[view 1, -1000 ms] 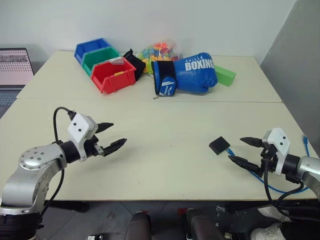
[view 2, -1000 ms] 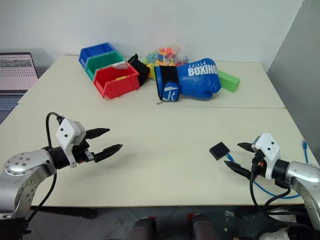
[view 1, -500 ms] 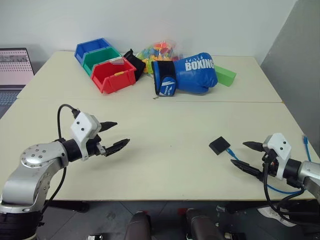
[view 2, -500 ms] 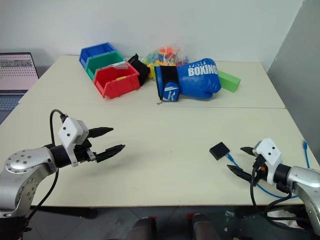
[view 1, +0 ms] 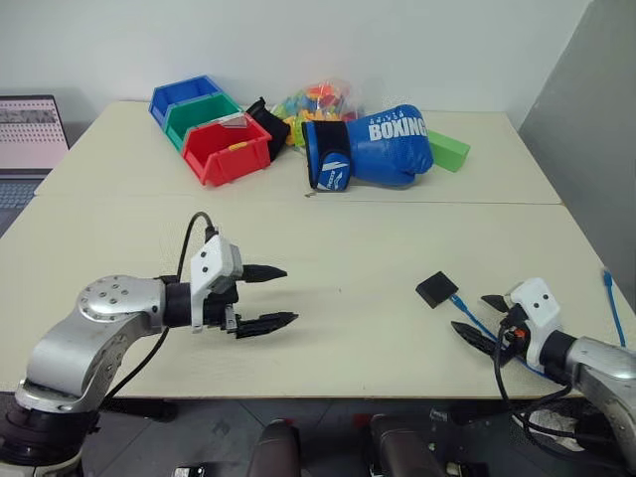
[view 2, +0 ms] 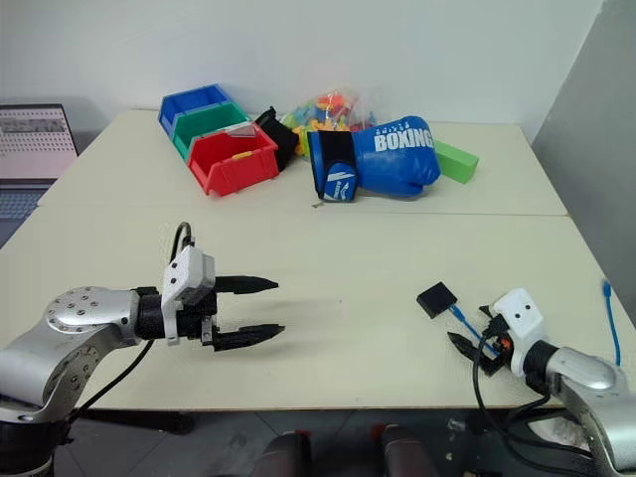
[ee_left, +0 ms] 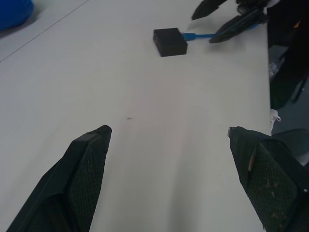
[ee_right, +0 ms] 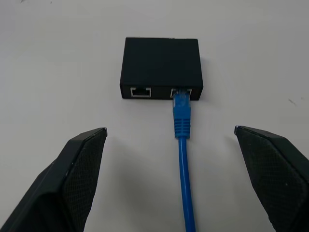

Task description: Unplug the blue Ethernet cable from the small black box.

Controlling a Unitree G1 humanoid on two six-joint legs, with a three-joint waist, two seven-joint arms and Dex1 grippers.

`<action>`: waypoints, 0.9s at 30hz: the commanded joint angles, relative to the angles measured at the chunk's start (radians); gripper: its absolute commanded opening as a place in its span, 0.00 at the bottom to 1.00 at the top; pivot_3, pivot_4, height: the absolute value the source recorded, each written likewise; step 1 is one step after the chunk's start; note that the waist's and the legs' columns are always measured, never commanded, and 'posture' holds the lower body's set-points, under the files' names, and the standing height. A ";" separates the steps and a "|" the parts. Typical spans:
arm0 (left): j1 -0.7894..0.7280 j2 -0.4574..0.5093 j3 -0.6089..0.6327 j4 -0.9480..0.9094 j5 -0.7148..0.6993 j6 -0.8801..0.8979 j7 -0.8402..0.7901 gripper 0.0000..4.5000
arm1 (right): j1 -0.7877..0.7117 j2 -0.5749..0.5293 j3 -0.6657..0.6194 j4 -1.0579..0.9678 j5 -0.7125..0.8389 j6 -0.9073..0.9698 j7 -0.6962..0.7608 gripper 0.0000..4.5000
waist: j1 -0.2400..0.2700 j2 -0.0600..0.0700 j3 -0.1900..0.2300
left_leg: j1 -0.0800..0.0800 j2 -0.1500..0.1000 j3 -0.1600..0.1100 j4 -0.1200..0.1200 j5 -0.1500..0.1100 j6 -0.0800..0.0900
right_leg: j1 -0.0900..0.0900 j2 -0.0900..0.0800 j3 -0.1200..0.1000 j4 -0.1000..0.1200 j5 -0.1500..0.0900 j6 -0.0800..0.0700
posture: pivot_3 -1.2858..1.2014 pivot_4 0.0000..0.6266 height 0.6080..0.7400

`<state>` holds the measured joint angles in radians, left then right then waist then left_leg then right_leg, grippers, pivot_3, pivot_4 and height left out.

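Lower now than a second ago, right gripper (view 1: 485, 318) spread wide and empty, lined up on the thin bright-blue Ethernet cable (ee_right: 182, 125), plug seated in one port of the small matte black plastic box (ee_right: 161, 67) near the pale table's (view 1: 338, 248) right front edge. Shifted rightward toward the middle, left gripper (view 1: 270, 296) likewise wide apart, holding nothing, well apart from the box. Looks like approach only; unplugging not yet begun. Cable's far run partly hidden behind the right arm.
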<state>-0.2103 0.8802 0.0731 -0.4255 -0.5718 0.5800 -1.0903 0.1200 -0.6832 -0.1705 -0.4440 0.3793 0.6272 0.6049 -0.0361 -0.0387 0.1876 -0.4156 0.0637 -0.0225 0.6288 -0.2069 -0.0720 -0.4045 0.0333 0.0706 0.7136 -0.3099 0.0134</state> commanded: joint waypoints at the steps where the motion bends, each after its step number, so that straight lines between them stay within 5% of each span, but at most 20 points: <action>1: -0.028 0.017 -0.016 -0.023 -0.002 -0.017 -0.029 0.92 | -0.045 0.025 0.026 0.043 -0.036 -0.023 -0.032 1.00 | 0.000 0.000 0.000 | 0.000 0.000 0.000 0.000 0.000 0.000 | 0.000 0.000 0.000 0.000 0.000 0.000 | 0.52 0.24 1.00; 4: -0.041 0.008 -0.024 -0.028 -0.011 -0.011 -0.037 0.92 | -0.066 0.044 0.048 0.097 -0.066 -0.045 -0.044 1.00 | 0.001 0.000 0.000 | 0.000 0.000 0.000 0.000 0.000 0.000 | 0.000 0.000 0.000 0.000 0.000 0.000 | 0.52 0.24 1.00; 8: -0.049 0.005 -0.034 -0.041 -0.017 -0.006 -0.043 0.93 | -0.078 0.052 0.055 0.144 -0.087 -0.062 -0.043 0.87 | 0.001 0.000 0.000 | 0.000 0.000 0.000 0.000 0.000 0.000 | 0.000 0.000 0.000 0.000 0.000 0.000 | 0.52 0.24 1.00; 22: -0.055 -0.021 -0.066 -0.016 0.008 -0.038 -0.034 0.93 | -0.086 0.008 0.105 0.167 -0.166 -0.146 -0.011 0.05 | 0.002 0.000 0.000 | 0.000 0.000 0.000 0.000 0.000 0.000 | 0.000 0.000 0.000 0.000 0.000 0.000 | 0.52 0.24 1.00; 27: -0.060 -0.067 -0.058 0.029 0.002 -0.034 0.004 0.93 | -0.149 -0.047 0.168 0.148 -0.258 -0.269 0.025 0.03 | 0.002 0.000 0.000 | 0.000 0.000 0.000 0.001 0.000 0.000 | 0.000 0.000 0.000 0.000 0.000 0.000 | 0.52 0.24 1.00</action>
<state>-0.2514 0.8345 0.0042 -0.4101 -0.5610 0.5552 -1.1077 0.0135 -0.6955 -0.0258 -0.2760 0.1802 0.4342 0.6106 -0.0342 -0.0384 0.1873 -0.4156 0.0635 -0.0225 0.6294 -0.2069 -0.0720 -0.4042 0.0334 0.0706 0.7136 -0.3098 0.0135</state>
